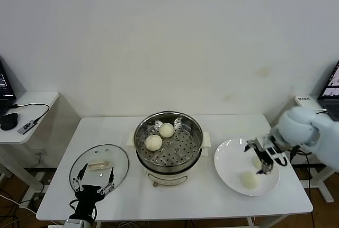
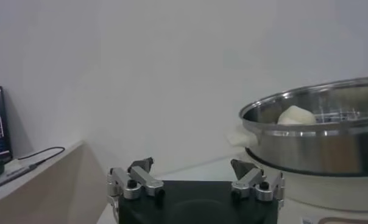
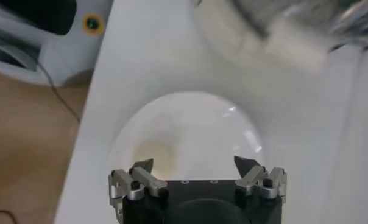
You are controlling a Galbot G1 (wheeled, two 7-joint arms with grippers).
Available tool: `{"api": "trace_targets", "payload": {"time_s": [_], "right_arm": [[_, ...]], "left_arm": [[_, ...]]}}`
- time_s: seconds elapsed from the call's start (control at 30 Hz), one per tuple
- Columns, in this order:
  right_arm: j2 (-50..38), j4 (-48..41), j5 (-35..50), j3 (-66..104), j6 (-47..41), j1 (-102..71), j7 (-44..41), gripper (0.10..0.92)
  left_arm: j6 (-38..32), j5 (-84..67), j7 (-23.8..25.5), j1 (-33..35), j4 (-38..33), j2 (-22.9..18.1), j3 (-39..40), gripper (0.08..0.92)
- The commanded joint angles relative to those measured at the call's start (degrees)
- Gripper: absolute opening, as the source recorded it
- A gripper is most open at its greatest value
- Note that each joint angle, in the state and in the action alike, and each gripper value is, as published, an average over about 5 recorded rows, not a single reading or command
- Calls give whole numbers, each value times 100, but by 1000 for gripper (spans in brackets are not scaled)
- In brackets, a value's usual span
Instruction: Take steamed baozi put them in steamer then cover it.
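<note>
Steamer [image 1: 168, 146]: I see two baozi [image 1: 160, 136] inside, counter middle.
Plate [image 1: 229, 169]: two more baozi, at 3 o'clock.
Right gripper [image 1: 263, 157]: jaws wide, over plate.
Left gripper [image 1: 94, 182]: jaws wide, by cover [image 1: 99, 165], 9 o'clock.

The head view looks down and forward from above onto the whole tabletop [image 1: 212, 196]. The left wrist view sits low, facing sideways at the steamer [image 2: 318, 140] close by. The right wrist view looks down close over the plate [image 3: 196, 134], also seen lower right in the head view.
</note>
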Motion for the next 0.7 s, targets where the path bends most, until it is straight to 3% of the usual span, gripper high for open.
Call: {"api": "trace_targets", "payload": {"time_s": [0.03, 0.7], "right_arm": [[-227, -100, -638, 1375, 104, -2035, 63, 823], [780, -1119, -1005, 1608, -20, -2370, 478, 808]], "left_arm": [[2, 19, 2, 6, 21, -9, 6, 823], [0, 34, -2, -2, 121, -31, -110, 823]]}}
